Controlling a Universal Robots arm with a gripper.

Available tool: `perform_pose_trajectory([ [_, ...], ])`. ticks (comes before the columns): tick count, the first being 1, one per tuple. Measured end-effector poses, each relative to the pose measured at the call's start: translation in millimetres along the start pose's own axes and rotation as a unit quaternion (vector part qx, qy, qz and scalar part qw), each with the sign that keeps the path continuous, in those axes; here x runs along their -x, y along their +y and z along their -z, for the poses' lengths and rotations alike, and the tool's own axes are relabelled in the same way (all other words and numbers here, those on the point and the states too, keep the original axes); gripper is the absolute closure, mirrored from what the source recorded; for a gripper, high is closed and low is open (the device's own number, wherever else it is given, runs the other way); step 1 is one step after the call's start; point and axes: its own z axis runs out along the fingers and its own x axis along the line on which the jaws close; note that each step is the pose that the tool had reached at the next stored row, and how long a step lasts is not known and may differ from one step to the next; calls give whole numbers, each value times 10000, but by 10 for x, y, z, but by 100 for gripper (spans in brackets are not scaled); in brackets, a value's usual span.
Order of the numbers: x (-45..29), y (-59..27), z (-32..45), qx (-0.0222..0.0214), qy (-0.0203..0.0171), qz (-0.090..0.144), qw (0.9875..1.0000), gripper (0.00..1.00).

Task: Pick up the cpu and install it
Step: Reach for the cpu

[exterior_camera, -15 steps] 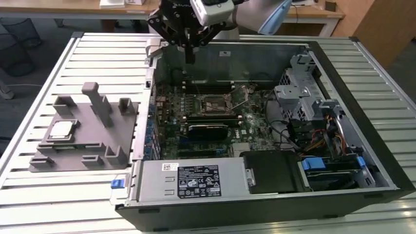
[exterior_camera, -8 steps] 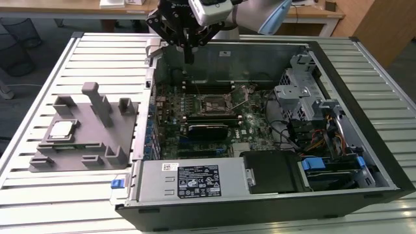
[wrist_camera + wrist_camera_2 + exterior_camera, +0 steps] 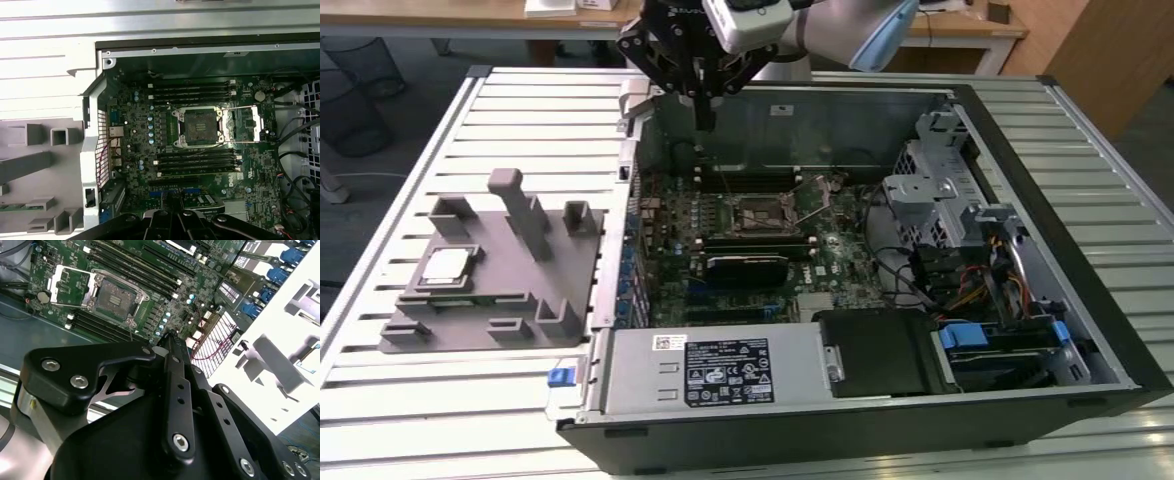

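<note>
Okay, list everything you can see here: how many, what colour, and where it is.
cpu: one, silver, lying on the tray, at the exterior view's left.
tray: one, grey, on the table beside the case.
case: one, black, lying open on the table.
motherboard: one, green, inside the case.
socket: one, dark with a silver frame, mid-motherboard, open with no chip in it.
power supply: one, silver, in the case's near corner in the exterior view.
table: one, pale slatted metal, under everything.
pincer: one, black, shut and empty, above the motherboard, apart from the cpu.
</note>
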Motion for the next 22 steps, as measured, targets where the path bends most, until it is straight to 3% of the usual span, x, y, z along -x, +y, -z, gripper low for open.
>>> perform_pose_trajectory([
  [22, -77, -6, 2, 0, 0, 0, 10000, 89],
])
